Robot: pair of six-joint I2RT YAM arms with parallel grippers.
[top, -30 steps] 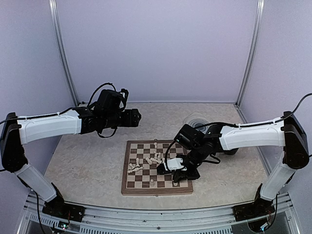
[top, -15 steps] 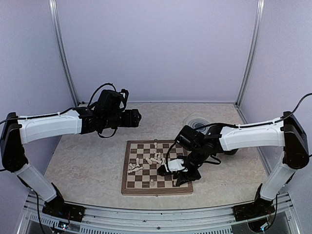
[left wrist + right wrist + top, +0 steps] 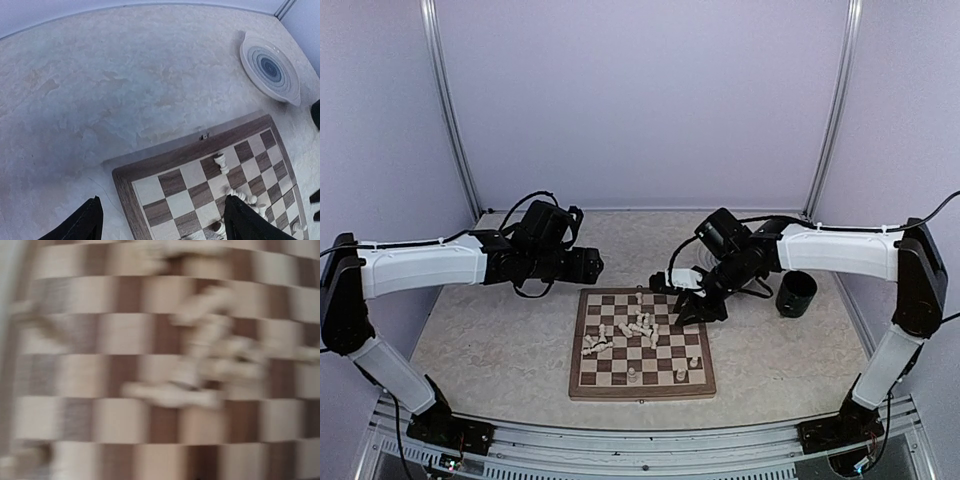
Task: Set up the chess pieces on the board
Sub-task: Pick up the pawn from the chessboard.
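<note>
Wooden board: flat square chessboard (image 3: 642, 342) of dark brown and cream checks with a dark wood border, lying on the pale mottled table (image 3: 500, 340) between both arms.
Cream pieces: small pale chess pieces (image 3: 635, 328), mostly toppled in a mid-board heap, long axes at mixed angles. A few stand along the near edge, one in the far row.
Right gripper (image 3: 688, 308): over the board's far right corner, the nearer hand. The heap lies just to its near-left. Its jaws are part open, and no held piece shows.
Left gripper (image 3: 162, 200): spread wide, empty, just beyond the far left corner.
Likely next: right gripper picks from the heap.
</note>
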